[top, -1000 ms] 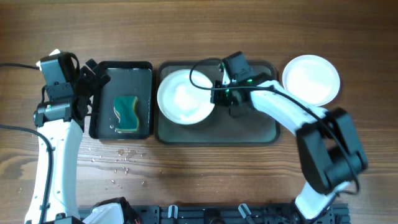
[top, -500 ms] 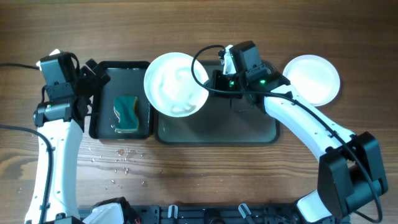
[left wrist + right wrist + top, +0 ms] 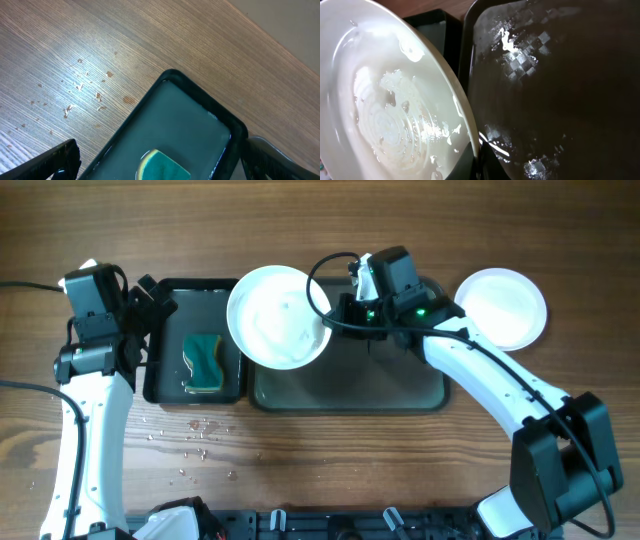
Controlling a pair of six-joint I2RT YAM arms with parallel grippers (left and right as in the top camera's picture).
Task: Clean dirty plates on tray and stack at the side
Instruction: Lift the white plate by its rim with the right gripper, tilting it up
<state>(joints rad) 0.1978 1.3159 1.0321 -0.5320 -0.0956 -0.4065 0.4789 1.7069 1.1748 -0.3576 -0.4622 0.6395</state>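
Left hand [image 3: 158, 298] hangs wide open; right hand [image 3: 338, 320], reaching across toward the left, looks clamped shut.

The plate [image 3: 278, 330] at twelve o'clock is showing white, with glossy wet rings swirling across it. A second plate [image 3: 500, 307] at two o'clock is showing plain white. The tray [image 3: 400, 385] is gleaming dark grey-green, with a chequered reflection in the right wrist view. The sponge [image 3: 204, 362] at ten o'clock is showing teal edged in yellow, against a glossy black tray [image 3: 163, 385]. The table [image 3: 330, 460] is showing brown wood grain.
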